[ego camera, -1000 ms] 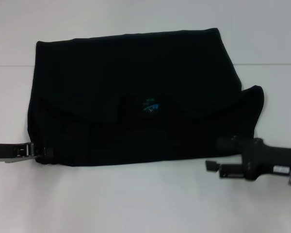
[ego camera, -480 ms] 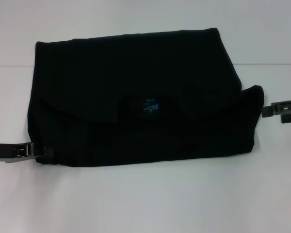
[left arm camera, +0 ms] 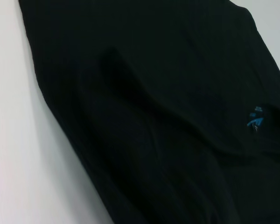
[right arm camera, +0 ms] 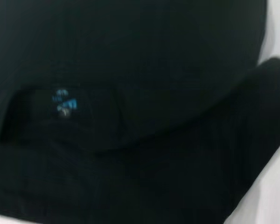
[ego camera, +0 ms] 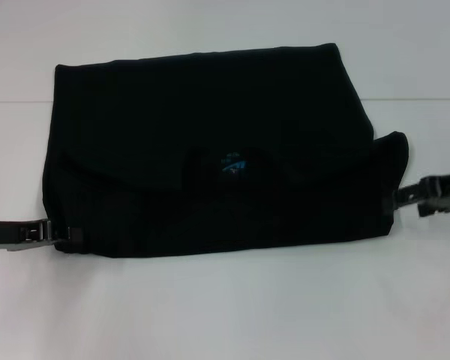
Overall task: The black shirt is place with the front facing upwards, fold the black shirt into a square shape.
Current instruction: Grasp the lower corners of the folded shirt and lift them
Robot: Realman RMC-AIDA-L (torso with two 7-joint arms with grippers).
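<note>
I see one large black cloth T-shirt (ego camera: 210, 150), already folded into a wide, flat bundle, lying in the middle of a plain white table (ego camera: 225, 307). A small blue neck label (ego camera: 233, 163) shows near the shirt's centre, just below a curved folded edge. No lettering is legible.

There are two grippers, one at each end of the shirt. The left gripper (ego camera: 66, 235) reaches in low from the shirt's near left corner, and its tip touches the cloth there; I cannot tell whether its fingers are parted or closed on fabric. The right gripper (ego camera: 402, 195) sits against the shirt's right edge, below the flap that sticks out on that side; its fingers are parted.

Both wrist views are filled almost wholly by black cloth, with the blue label and slivers of white table. A faint seam line crosses the table behind the shirt.
</note>
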